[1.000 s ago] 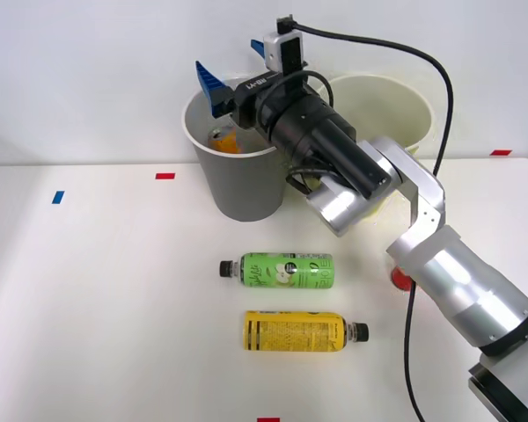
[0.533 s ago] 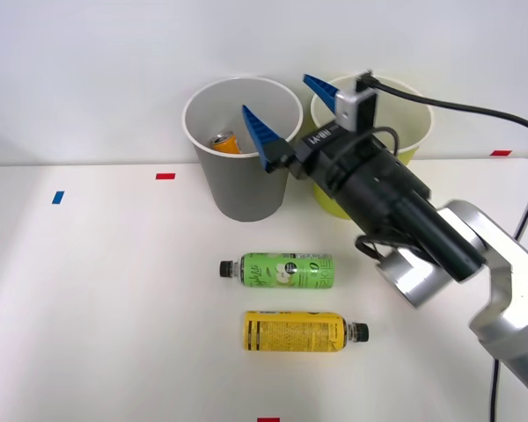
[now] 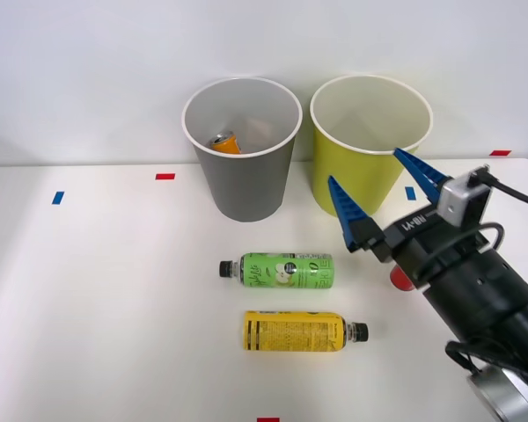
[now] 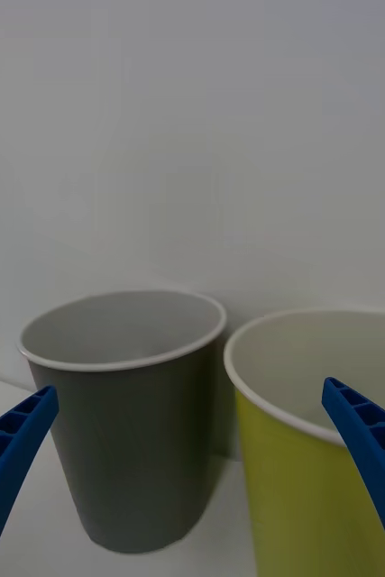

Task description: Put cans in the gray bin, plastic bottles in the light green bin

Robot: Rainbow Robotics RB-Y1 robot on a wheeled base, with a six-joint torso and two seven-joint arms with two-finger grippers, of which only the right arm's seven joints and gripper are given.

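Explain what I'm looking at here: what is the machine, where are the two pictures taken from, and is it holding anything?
It is a two-armed robot sorting rubbish on a white table. The front view looks down from above its arms; the other picture comes from a camera on its right wrist. The right hand, with two blue ribbed fingers, is open and holds nothing. An orange can lies inside the gray bin; the light green bin stands beside it. The green-label bottle and yellow-label bottle lie on the table. A red object peeks out behind the arm.
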